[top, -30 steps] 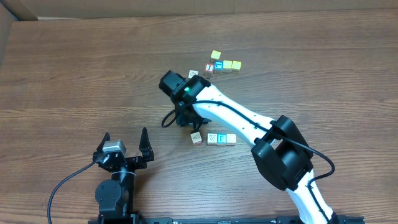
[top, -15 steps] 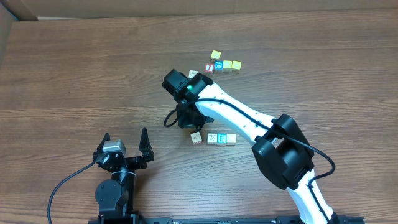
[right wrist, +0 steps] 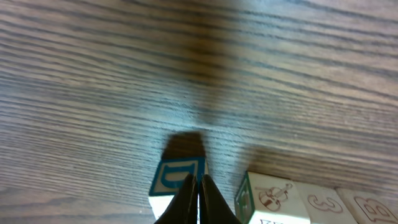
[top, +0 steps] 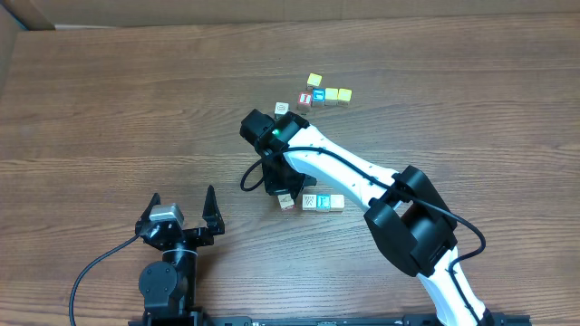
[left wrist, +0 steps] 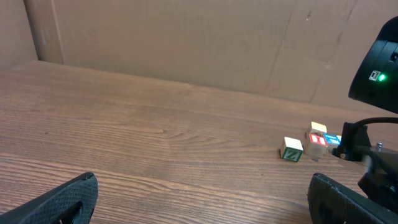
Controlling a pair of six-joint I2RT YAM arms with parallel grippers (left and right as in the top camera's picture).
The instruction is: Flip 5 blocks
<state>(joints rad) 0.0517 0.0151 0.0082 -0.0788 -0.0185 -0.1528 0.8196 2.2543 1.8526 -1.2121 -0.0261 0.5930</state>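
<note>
The blue block (right wrist: 176,179) sits at the left end of a short row on the table (top: 109,109), with a small gap before the green block (right wrist: 268,196) beside it. Two more pale blocks follow to the right. The right gripper (right wrist: 199,183) hangs directly over the blue block with its fingers pressed together and nothing between them. Their tips are at or just above the block's near top edge, though contact cannot be confirmed. A closed tip probably serves as a narrow prod: pushing on one edge would roll the cube without disturbing its neighbour. A far cluster (top: 324,94) of blocks lies well apart, further up the table. The left gripper (top: 182,206) rests near the table's front edge with its fingers spread wide, empty, and clear of the working arm's path.
</note>
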